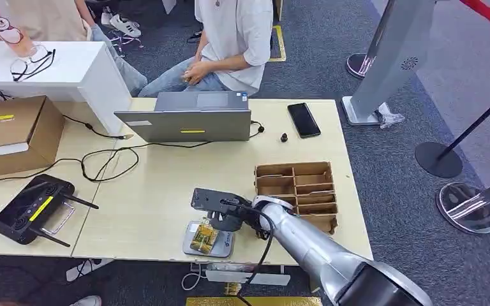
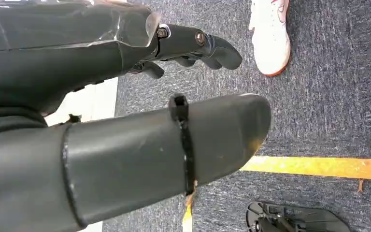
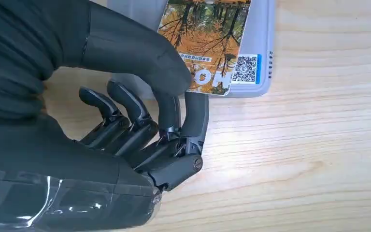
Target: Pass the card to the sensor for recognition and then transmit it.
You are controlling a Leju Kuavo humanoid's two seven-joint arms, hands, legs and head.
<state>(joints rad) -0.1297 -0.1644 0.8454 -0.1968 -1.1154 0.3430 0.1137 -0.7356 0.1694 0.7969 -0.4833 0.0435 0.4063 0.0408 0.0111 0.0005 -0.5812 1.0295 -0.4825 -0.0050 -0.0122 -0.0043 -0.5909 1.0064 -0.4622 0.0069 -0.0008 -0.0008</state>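
An orange card printed with autumn trees [image 1: 203,237] [image 3: 207,34] lies flat on the grey sensor pad [image 1: 227,246] [image 3: 265,63] near the table's front edge. My right hand [image 1: 230,213] [image 3: 140,121] pinches the card's near edge, the thumb on top and fingers under it, just off the pad's rim. The pad's QR-code corner is uncovered. My left hand [image 2: 193,43] hangs beside the table over dark carpet and holds nothing, its fingers loosely apart.
A cardboard divider tray [image 1: 300,188] sits just right of my right hand. A laptop [image 1: 191,118], phone [image 1: 304,119], black remote controller, cardboard box [image 1: 13,134] and cables share the table. A person [image 1: 230,38] sits behind the laptop. Stanchion bases [image 1: 469,207] stand on the right.
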